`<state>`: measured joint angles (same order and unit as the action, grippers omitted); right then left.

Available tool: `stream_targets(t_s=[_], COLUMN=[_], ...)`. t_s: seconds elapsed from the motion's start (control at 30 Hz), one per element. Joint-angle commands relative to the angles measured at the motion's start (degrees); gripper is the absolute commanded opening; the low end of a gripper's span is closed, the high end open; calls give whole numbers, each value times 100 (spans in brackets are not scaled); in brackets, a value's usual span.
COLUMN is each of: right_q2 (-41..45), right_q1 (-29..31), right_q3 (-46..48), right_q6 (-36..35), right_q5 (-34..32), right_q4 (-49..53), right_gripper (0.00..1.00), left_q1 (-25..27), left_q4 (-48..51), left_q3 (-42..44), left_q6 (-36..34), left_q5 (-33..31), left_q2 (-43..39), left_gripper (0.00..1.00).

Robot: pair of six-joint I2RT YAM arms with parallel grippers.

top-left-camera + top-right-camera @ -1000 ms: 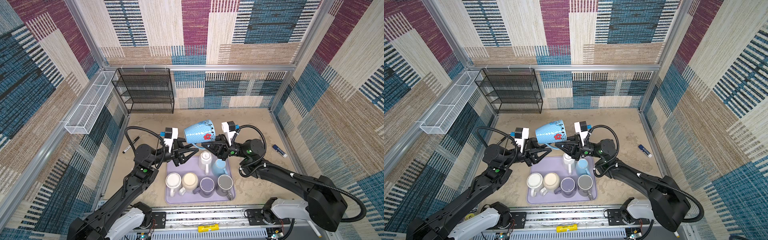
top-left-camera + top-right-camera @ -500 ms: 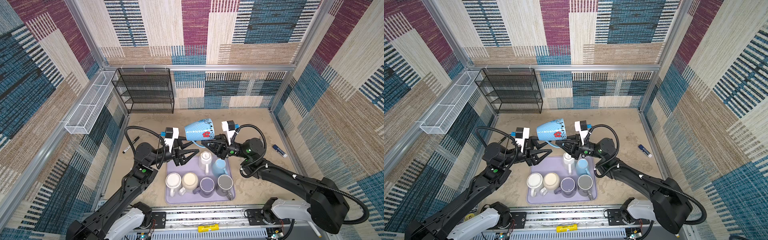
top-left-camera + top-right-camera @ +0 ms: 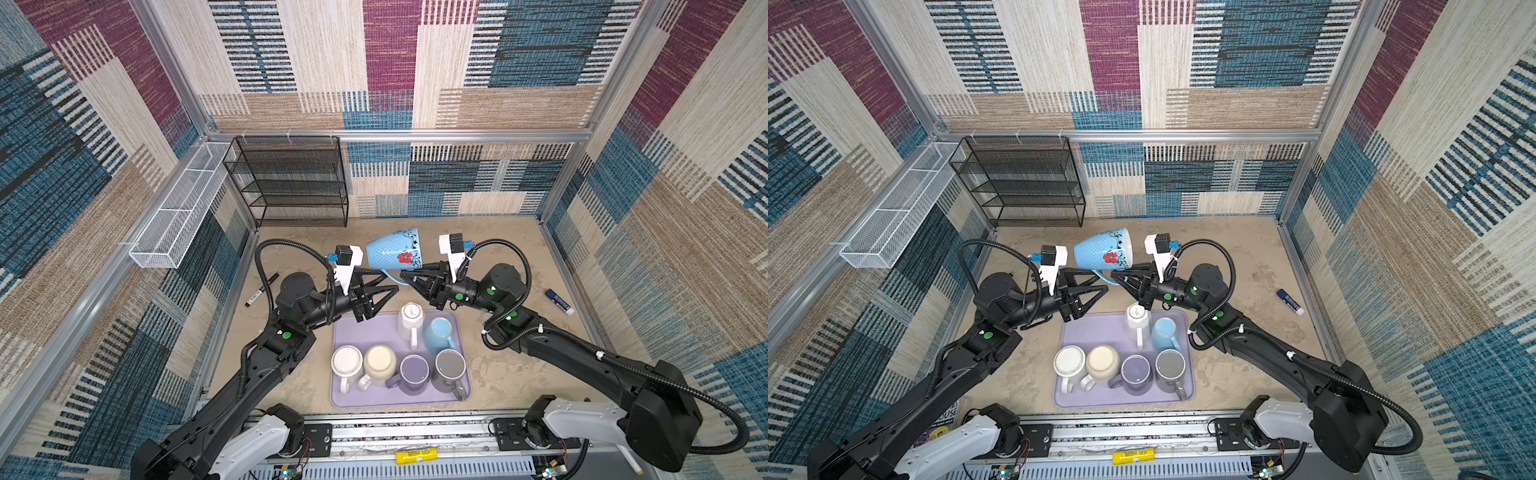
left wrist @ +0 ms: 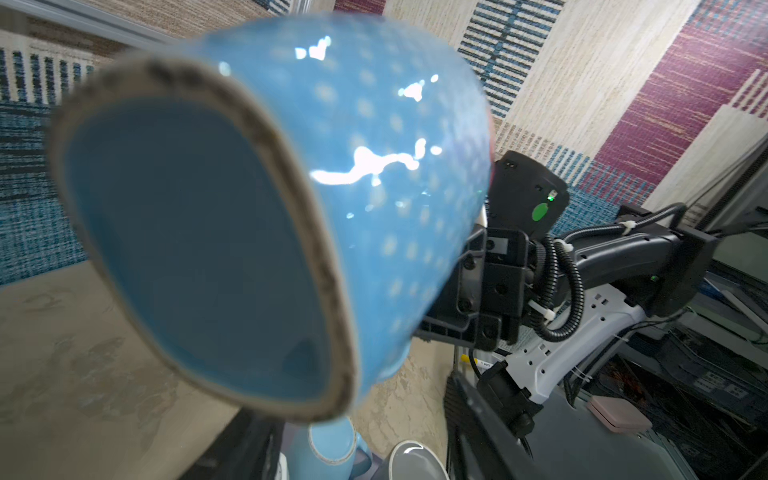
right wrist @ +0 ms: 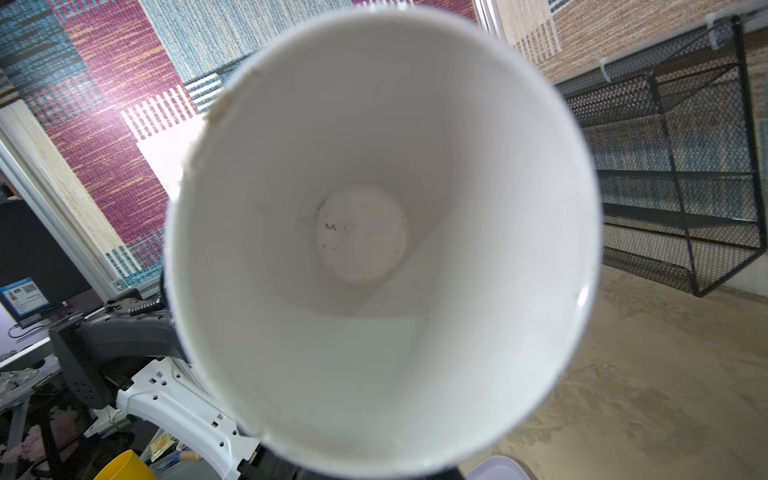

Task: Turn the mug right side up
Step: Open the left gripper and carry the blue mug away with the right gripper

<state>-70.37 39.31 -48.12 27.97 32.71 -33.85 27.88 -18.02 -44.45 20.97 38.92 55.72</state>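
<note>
Right gripper (image 3: 406,277) first: it's clenched tight on the handle (image 3: 390,276) of the flowered mug (image 3: 392,253), and that pinch alone has the mug up in the air. Both top views show it hanging above the sandy table (image 3: 498,257), just behind the purple tray (image 3: 365,328).

The mug is on its side. Its wide mouth faces the right arm, its narrow base faces the left arm, and the handle points down. The right wrist view looks straight into the white inside of the mug (image 5: 374,249). The left wrist view gets the blue underside (image 4: 195,249), close and blurred.

Over to the left gripper (image 3: 389,281): jaws spread wide in a V and gripping nothing. Its tips sit just beside the handle and under the mug's base end. Whether a tip brushes the handle, I can't tell.

Down on the tray there are six more mugs. A white one (image 3: 410,320) and a pale blue one (image 3: 440,334) are at the back, then white (image 3: 347,361), cream (image 3: 380,359), purple (image 3: 415,370) and grey (image 3: 451,363) across the front.

Further out, a marker (image 3: 262,291) lies on the table to the left and a small blue-and-white tube (image 3: 559,300) to the right. A black mesh shelf (image 3: 291,178) stands at the back wall, beside a white wire basket (image 3: 178,208).
</note>
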Motion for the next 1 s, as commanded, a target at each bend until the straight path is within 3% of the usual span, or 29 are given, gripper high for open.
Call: stream_targets(t_s=[0.0, 0.27, 0.77, 0.97], right_q2=[23, -29, -343, -882], right_q1=[-6, -195, -1814, -2254], right_q3=[-190, -758, -1997, -2669], right_q6=[-309, -934, -1951, -2413], right_q5=[-429, -1145, -1790, -2372], right_q4=[243, 1494, 3775, 4781], right_gripper=[0, 0, 0, 0], left_q1=[15, 24, 30, 33], left_q4=[551, 1141, 2264, 2649], left_q3=[-142, -307, -651, -761], left_q6=[-269, -460, -670, -734], left_q5=[-511, -1134, -2133, -2413], left_q2=[68, 183, 255, 298], left_gripper=[60, 58, 54, 53])
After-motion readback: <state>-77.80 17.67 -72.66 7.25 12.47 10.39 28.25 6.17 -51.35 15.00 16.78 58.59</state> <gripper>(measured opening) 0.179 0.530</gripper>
